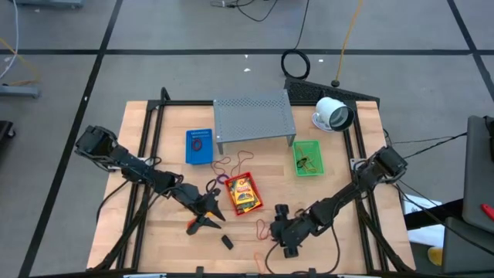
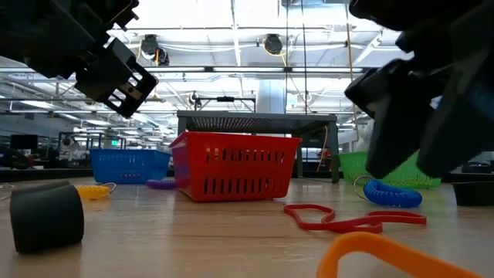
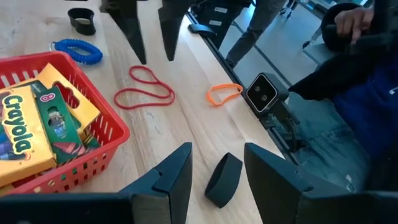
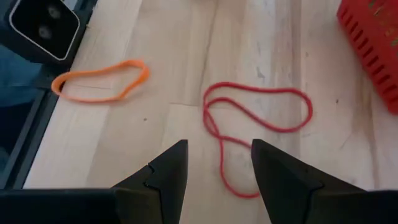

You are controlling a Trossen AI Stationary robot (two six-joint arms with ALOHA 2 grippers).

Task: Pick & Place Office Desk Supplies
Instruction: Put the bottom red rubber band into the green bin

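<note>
Red rubber band (image 4: 258,127) lies looped on the pale wood table (image 1: 340,232), close beside the red basket (image 3: 93,134) holding Crayola boxes (image 3: 18,134), with an orange band (image 4: 99,81) nearby at the table's front edge. The right gripper (image 4: 217,171) hovers over the red loop, jaws apart. The left gripper (image 3: 217,171), jaws apart too, is well above the table, short of a small black piece (image 3: 222,180), perhaps a clip.
</note>
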